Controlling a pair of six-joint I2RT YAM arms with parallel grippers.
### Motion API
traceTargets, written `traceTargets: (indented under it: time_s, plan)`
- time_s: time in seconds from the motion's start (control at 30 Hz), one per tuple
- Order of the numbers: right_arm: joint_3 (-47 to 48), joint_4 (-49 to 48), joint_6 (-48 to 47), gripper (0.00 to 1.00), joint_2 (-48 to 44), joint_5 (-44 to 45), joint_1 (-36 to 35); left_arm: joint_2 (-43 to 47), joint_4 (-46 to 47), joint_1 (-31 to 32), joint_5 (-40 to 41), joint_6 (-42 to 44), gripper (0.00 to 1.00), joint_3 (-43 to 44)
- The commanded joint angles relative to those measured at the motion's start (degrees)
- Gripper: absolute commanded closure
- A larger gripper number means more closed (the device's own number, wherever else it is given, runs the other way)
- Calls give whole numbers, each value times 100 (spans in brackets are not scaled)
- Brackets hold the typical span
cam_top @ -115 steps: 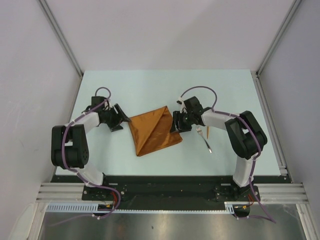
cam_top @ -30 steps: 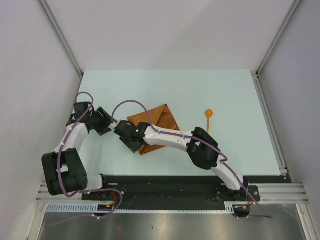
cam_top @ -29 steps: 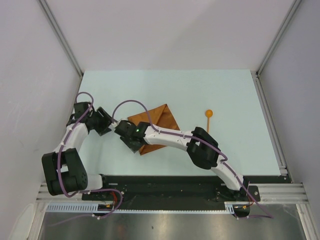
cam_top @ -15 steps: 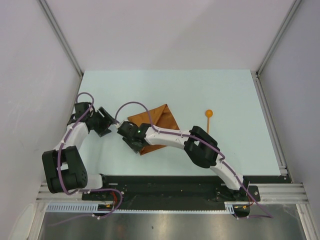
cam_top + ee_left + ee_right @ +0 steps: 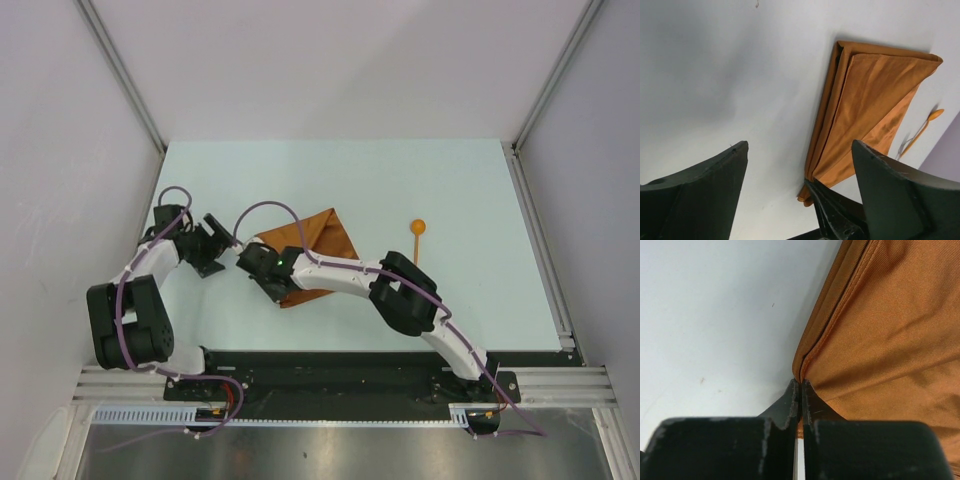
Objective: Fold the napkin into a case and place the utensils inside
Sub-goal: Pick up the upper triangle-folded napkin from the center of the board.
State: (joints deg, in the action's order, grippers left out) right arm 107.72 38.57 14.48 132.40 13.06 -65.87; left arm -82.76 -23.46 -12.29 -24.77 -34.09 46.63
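Napkin (image 5: 320,245) is lying part-folded on the table (image 5: 450,180), left of centre. It is a flattened stack of several layers, with a diagonal fold line running from the near-left corner away toward the far right.

The right arm (image 5: 340,272) is reaching across from its own side. The right gripper (image 5: 262,275) is sitting at that near-left corner with jaws fully closed, pinching the folded edge between the tips.

The left gripper (image 5: 213,243) is hanging just beside the far-left corner, on its left. Its jaws are spread wide, holding nothing.

Both grippers are therefore sitting at the left side, with the cloth extending away from them. The left one is nearer the far-left corner.

Judgement: the coming fold is depending on that pinched corner.

The spoon (image 5: 417,238) is lying well apart to the right. The fork is not showing.
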Motion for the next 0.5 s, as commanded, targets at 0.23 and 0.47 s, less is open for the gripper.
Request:
traceTargets:
  time_s: [0.23, 0.47]
  plan:
    - [-1279, -1298, 380, 100, -1014, -1726, 469, -873, 676, 675, -705, -265, 13, 329]
    - [-1561, -1641, 564, 100, -1216, -2088, 680, -1260, 730, 974, -546, -362, 15, 531]
